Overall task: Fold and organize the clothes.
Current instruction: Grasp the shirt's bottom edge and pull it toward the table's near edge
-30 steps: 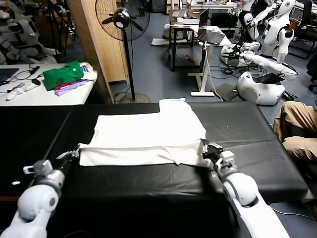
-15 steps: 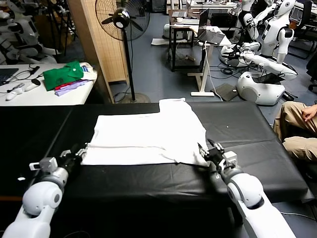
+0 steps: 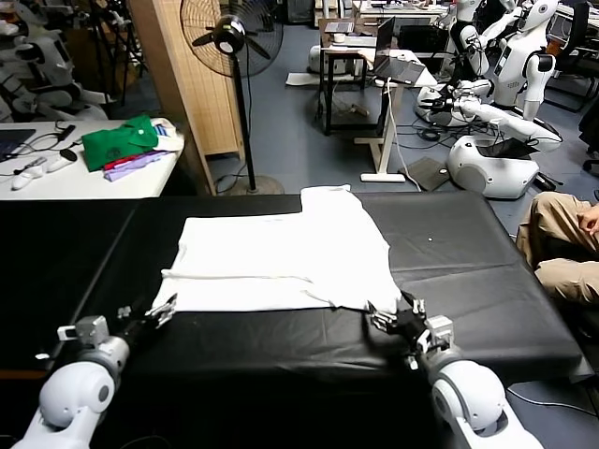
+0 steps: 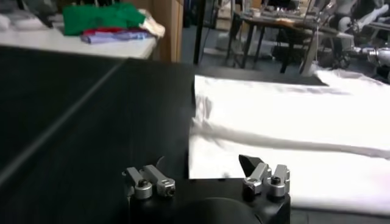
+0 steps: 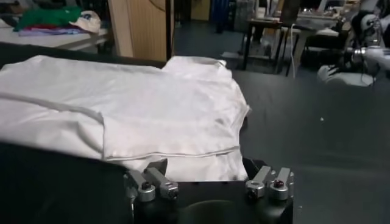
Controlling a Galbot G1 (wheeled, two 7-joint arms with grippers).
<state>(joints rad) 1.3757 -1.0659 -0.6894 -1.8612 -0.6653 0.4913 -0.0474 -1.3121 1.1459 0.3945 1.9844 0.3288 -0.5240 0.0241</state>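
Two-arm fold, viewed from the head camera with both wrist views in support. I see the black table (image 3: 487, 281) filling the working area, its flat dark surface serving as the folding bed. On it lies the white T-shirt (image 3: 281, 257), spread across the middle with its near edge doubled over into a long band running side to side, a sleeve projecting at the far edge; no lettering shows from here, so I judge the printed face is down. The doubled band suggests to me that one lengthwise fold is laid and that further folds are needed before the garment counts as organized. My left gripper (image 3: 150, 318) sits at the near left corner of the shirt, just off the hem, jaws parted and holding nothing; the left wrist view shows its fingertips (image 4: 267, 176) spread with only bare tabletop and the cloth edge beyond them. My right gripper (image 3: 401, 327) sits at the near right corner, low over the table, likewise parted and empty, with the hem (image 5: 183, 159) lying just ahead of it in the right wrist view. I judge both grippers are placed at opposite corners so the cloth can be taken evenly.
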